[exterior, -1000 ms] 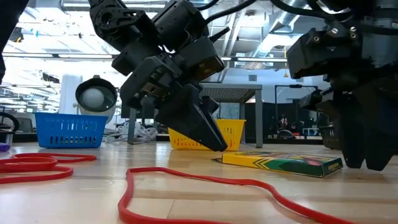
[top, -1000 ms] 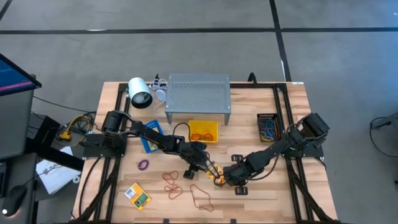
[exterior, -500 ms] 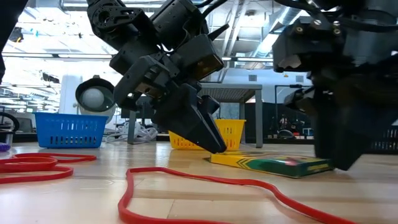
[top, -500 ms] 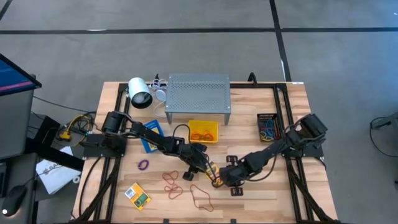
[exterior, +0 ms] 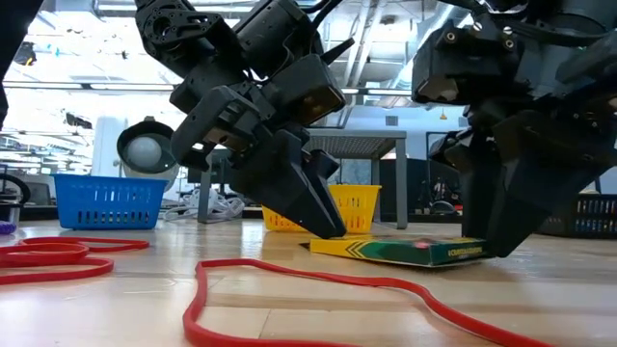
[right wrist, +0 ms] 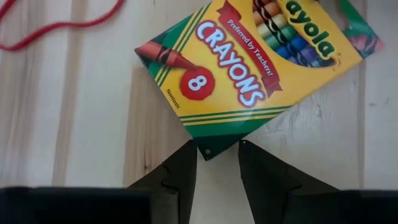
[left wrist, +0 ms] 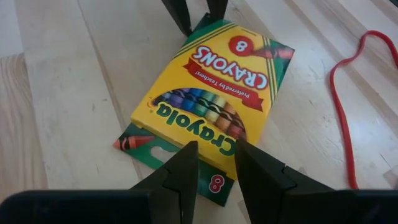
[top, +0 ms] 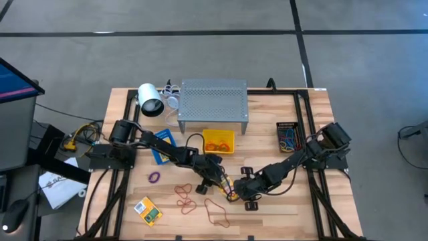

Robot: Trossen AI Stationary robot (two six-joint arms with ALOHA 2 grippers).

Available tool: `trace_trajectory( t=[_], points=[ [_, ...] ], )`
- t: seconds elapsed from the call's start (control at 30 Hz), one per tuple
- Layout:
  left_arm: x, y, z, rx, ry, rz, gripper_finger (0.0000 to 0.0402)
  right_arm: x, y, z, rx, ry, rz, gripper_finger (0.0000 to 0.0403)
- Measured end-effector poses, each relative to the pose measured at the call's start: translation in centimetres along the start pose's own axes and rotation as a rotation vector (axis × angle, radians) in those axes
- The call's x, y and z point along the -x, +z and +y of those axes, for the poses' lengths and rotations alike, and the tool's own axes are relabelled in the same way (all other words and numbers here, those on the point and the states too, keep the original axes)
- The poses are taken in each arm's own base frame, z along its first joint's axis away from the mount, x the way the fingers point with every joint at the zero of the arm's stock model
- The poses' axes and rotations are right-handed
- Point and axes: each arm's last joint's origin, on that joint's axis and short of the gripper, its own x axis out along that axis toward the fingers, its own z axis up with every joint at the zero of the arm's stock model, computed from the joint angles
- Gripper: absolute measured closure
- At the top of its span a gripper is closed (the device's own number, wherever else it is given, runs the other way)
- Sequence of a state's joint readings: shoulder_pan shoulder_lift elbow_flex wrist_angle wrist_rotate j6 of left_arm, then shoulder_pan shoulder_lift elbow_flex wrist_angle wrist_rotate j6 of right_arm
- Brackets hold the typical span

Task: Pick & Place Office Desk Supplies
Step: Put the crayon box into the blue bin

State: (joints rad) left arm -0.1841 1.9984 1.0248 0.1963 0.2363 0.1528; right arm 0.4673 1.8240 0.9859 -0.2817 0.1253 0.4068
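Note:
A yellow-green crayon box lies flat on the table between my two grippers, near the table's middle. My left gripper stands over the box's left end with a narrow gap between its fingers. My right gripper, also narrowly open, meets the box's opposite corner from the right. A second crayon box lies flat near the table's near-left corner. Rubber-band loops lie on the wood: red and orange ones, a brown one, a purple one. My left gripper slants down from the table's left, its fingertips over the top face of the box's left end; whether they touch it, I cannot tell. My right gripper has the box's green corner between its two fingers, coming slanting down from the table's right; the box stays flat on the table.
A grey perforated shelf stands at the far edge, with a yellow bin before it, a blue bin to its left and a black bin to the right. A white lamp-like device sits far left. A red band lies close in front.
My right gripper has moved toward the table's left, toward my left gripper, and tipped to a slant. The crayon box has slid along the table with it, and its left end now reaches under my left gripper's fingertips. My left gripper has kept still.

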Motion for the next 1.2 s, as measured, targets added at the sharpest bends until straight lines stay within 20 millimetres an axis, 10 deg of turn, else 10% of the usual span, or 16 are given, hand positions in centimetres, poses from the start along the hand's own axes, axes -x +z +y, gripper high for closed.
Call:
trace_trajectory(
  t=[0.6, 0.87, 1.2],
  points=[
    [0.0, -0.1, -0.1, 0.035, -0.035, 0.002, 0.03, 0.1, 0.9, -0.1, 0.049, -0.051, -0.101, 0.0294],
    [0.0, 0.1, -0.3, 0.047, -0.073, -0.01, 0.0331, 0.2, 1.0, 0.0, 0.101, -0.091, -0.126, 0.0389],
    [0.0, 0.2, -0.3, 0.077, -0.084, -0.026, 0.0364, 0.2, 1.1, 0.1, 0.093, -0.083, -0.14, 0.0402]
  ],
)
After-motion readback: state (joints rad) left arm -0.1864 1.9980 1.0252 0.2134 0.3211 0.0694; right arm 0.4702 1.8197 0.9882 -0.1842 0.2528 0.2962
